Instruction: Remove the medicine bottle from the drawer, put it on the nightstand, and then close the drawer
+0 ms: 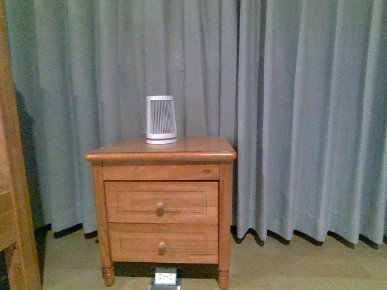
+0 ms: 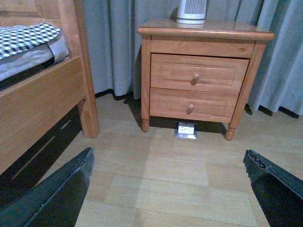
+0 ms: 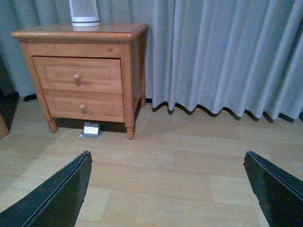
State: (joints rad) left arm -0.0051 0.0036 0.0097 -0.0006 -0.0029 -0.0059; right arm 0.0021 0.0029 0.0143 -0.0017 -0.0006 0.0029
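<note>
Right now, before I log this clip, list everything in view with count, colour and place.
nightstand: one, honey wood, against the curtain
upper drawer: one, honey wood, shut
lower drawer: one, same wood, shut, below it
slatted device: one, white, on the nightstand top
curtain: blue-grey, behind the nightstand
floor socket: one, under the nightstand
bed frame: one, wood, left of the nightstand
checked bedding: dark-and-white, on the bed
left gripper: two black fingers, spread wide, empty
right gripper: two black fingers, spread wide, empty
</note>
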